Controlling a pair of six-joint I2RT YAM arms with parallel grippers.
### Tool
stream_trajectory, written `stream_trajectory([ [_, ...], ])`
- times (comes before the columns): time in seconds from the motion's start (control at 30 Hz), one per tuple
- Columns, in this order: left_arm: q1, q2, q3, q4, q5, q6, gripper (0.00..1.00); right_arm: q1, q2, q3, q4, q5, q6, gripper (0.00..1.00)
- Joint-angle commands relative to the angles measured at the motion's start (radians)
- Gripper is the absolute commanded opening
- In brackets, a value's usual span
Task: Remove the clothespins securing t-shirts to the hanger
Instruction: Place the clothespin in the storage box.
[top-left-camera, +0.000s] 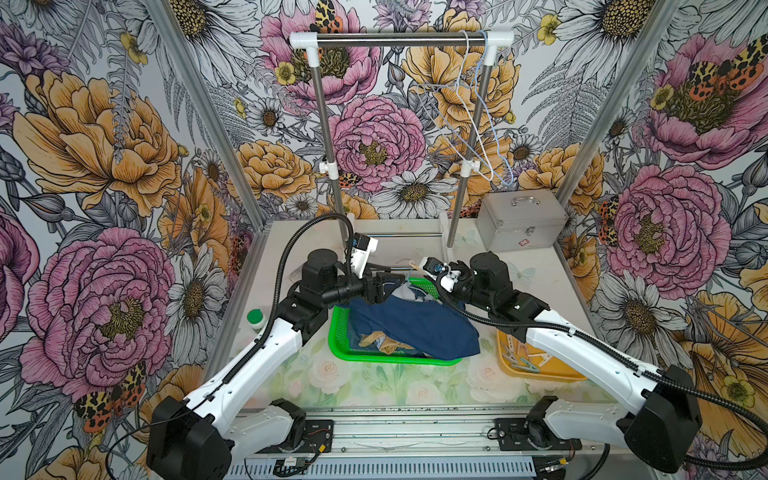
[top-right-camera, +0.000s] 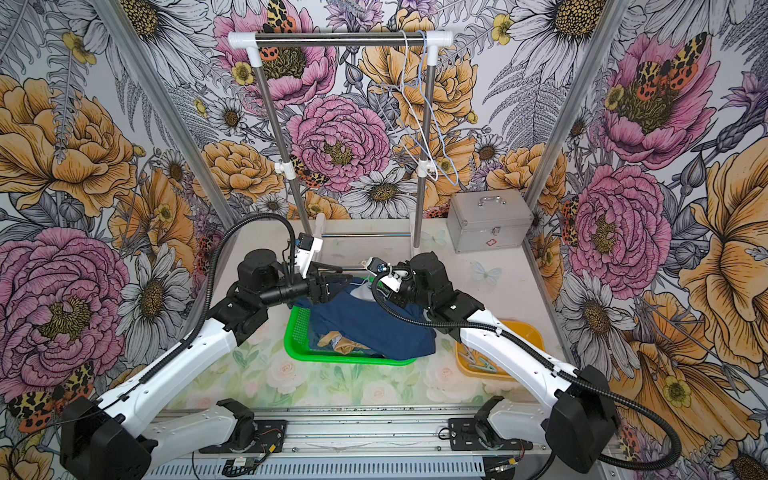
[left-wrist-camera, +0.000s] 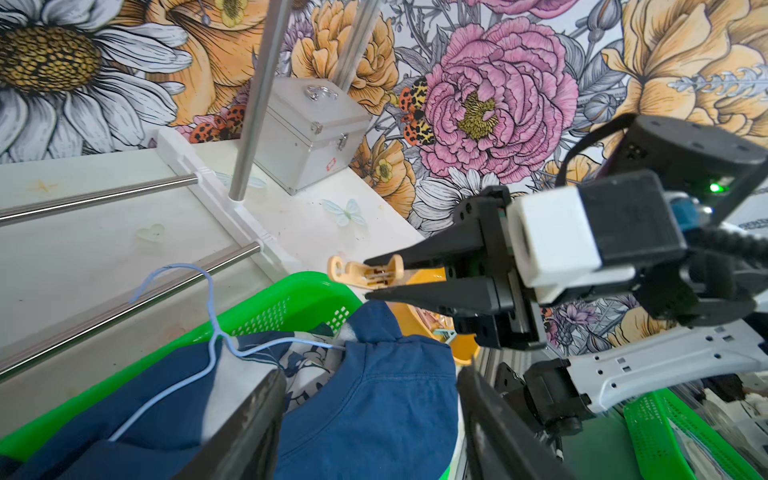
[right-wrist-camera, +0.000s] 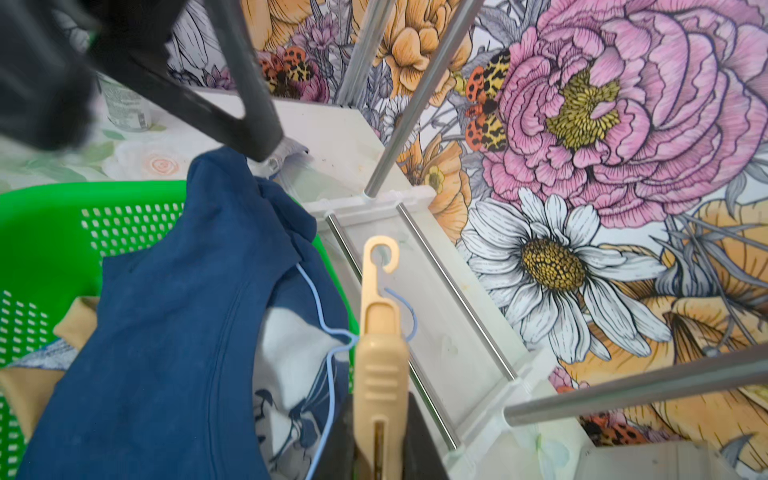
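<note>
Several clothespins (top-left-camera: 524, 365): lying in the yellow tray (top-left-camera: 555, 375), nearest.
Navy t-shirt (top-left-camera: 424, 328): heaped over tan t-shirt (top-left-camera: 376, 340) in green basket (top-left-camera: 390, 358); blue wire hanger (left-wrist-camera: 211, 307) in its collar.
Left gripper (left-wrist-camera: 370, 371): released, jaws apart above navy cloth.
Right gripper (left-wrist-camera: 368, 278): clamped on peach clothespin (left-wrist-camera: 345, 270), above basket's far rim.
Clothes rack (top-left-camera: 399, 39): farthest back.

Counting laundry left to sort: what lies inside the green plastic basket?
A dark navy blue t-shirt, a light blue wire hanger at its collar, lies on top of a white printed cloth and a tan-mustard shirt. Anything beneath is covered.
</note>
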Motion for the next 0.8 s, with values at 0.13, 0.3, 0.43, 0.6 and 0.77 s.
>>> stream_trajectory([
  [0.13,-0.162,-0.034,-0.075,0.152,-0.161,0.146,0.68,-0.065,-0.175,-0.016,-0.27,0.052,-0.024,0.03],
  [0.3,-0.214,-0.009,-0.056,0.161,-0.191,0.207,0.68,-0.1,-0.262,-0.034,-0.41,0.107,-0.033,0.03],
  [0.43,-0.309,0.038,-0.051,0.19,-0.264,0.302,0.68,-0.131,-0.315,-0.03,-0.513,0.151,-0.039,0.03],
  [0.6,-0.342,0.137,-0.008,0.235,-0.254,0.349,0.68,-0.174,-0.389,-0.073,-0.535,0.368,-0.088,0.03],
  [0.77,-0.372,0.251,0.079,0.24,-0.213,0.37,0.68,-0.287,-0.462,-0.134,-0.591,0.392,-0.113,0.04],
])
